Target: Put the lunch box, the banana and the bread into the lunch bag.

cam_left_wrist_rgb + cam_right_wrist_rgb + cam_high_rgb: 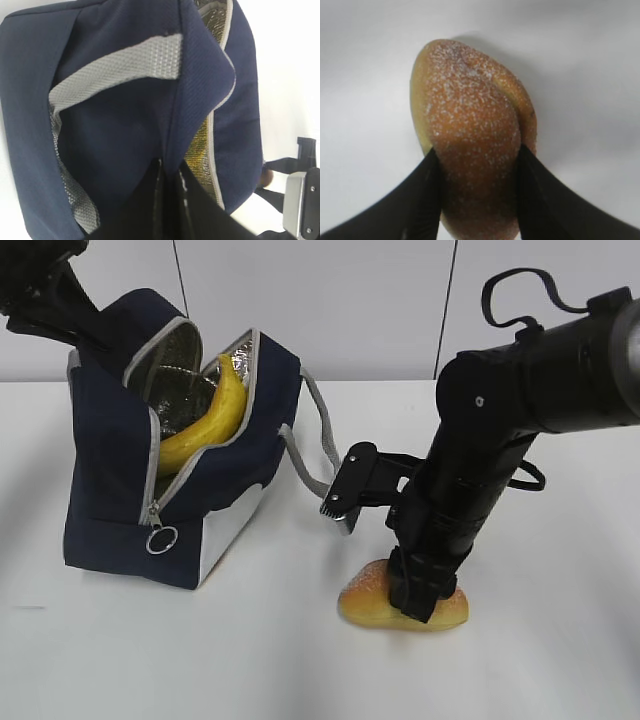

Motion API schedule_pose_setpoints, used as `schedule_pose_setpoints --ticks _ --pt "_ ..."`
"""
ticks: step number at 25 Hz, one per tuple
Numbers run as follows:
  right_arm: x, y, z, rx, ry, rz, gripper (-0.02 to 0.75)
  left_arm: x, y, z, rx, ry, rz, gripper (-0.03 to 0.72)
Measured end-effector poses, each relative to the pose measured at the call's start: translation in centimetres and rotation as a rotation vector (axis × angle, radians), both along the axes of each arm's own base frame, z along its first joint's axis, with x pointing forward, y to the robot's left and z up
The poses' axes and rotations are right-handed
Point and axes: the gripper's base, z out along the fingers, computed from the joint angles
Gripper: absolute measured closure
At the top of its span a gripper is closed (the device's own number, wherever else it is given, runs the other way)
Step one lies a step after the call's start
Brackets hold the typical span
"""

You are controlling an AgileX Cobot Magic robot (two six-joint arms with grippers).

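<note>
The navy lunch bag (110,490) stands open at the left, foil lining showing. The banana (205,425) leans inside it, its tip sticking out of the opening. My left gripper (55,305) is shut on the bag's top fabric edge, seen close up in the left wrist view (170,167) against the bag (115,125). The bread (365,602) lies on the table at the right. My right gripper (420,602) comes down on it, with both fingers pressed against the sides of the bread (470,115). The lunch box is not visible.
The bag's grey strap handle (318,440) loops out toward the right arm. The zipper ring pull (161,539) hangs at the bag's front. The white table (250,660) runs to a pale back wall. Part of the right arm (300,205) shows beside the bag.
</note>
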Motion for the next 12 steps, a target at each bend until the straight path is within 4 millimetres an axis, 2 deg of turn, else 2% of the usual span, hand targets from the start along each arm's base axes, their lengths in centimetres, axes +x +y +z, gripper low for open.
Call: schedule_pose_setpoints --ticks 6,12 --pt "-0.6 -0.3 4.9 0.015 -0.024 0.011 0.424 0.0 0.0 0.0 0.000 0.000 0.000 0.704" --pt "-0.7 -0.7 11.4 0.069 -0.149 0.000 0.426 0.0 0.0 0.0 0.000 0.000 0.000 0.704"
